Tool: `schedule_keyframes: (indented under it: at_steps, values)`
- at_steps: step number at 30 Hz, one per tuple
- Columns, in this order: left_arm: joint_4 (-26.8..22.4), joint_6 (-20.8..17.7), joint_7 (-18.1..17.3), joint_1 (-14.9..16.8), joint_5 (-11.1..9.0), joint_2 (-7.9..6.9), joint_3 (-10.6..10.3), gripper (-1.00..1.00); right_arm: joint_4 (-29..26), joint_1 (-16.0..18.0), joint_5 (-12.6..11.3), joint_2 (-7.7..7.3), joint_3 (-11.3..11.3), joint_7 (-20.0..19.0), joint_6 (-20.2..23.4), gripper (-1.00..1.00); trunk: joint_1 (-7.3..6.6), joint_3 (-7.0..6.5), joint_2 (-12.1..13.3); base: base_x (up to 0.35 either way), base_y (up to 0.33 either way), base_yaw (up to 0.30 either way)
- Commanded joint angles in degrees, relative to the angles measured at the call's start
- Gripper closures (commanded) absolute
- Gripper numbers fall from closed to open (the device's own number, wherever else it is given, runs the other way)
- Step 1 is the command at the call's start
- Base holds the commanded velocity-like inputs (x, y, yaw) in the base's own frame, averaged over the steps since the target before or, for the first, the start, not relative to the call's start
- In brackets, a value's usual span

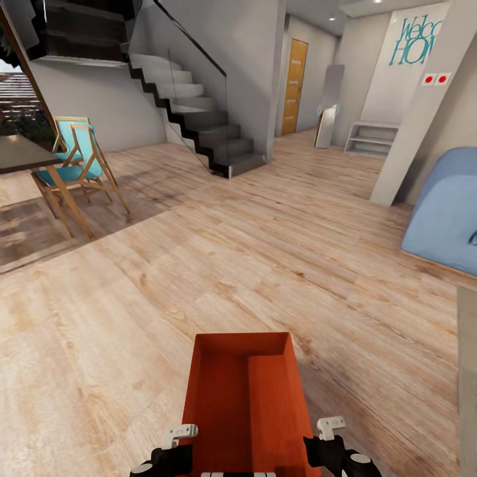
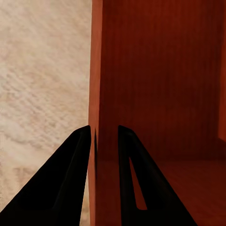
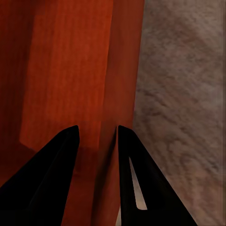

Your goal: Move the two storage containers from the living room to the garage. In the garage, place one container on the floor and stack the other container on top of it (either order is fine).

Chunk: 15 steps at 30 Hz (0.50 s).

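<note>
An orange-red storage container hangs low in front of me over the light wood plank floor of the living room. A brighter, lit patch of its own bare inside fills its right half. My left gripper pinches the bin's left wall, and in the left wrist view the left gripper has one finger outside and one inside that wall. On the opposite wall sits my right gripper. The right wrist view has the right gripper astride the thin wall.
A dark staircase with a glass rail rises ahead. A teal wooden chair and a dark table stand at the left. At the right are a blue sofa and a white pillar. A wooden door lies down the hallway.
</note>
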<state>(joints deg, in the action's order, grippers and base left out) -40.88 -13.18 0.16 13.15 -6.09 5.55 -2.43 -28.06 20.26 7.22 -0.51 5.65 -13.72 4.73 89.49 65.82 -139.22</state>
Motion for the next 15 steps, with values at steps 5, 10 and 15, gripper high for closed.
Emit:
schedule_keyframes:
  at_steps: [5, 10, 15]
  values:
    - [-0.26, 0.52, 0.28, 0.03, 0.46, -0.01, 0.67, 1.00, 0.02, -0.04, 0.42, 0.08, 0.42, -1.39, 0.37, 1.00, -1.12, -0.85, 2.00, 0.000, 0.000, 0.000]
    - [-0.26, 0.52, 0.28, 0.03, 0.46, -0.10, 0.69, 1.00, 0.02, -0.04, 0.42, 0.08, 0.37, -1.39, 0.39, 1.00, -2.21, -1.75, 4.01, 0.000, 0.000, 0.000]
    - [-0.26, 0.52, 0.28, 0.03, 0.46, -0.10, 0.68, 1.00, 0.02, -0.04, 0.42, 0.08, 0.33, -1.44, 0.37, 1.00, -3.31, -2.65, 6.01, 0.000, 0.000, 0.000]
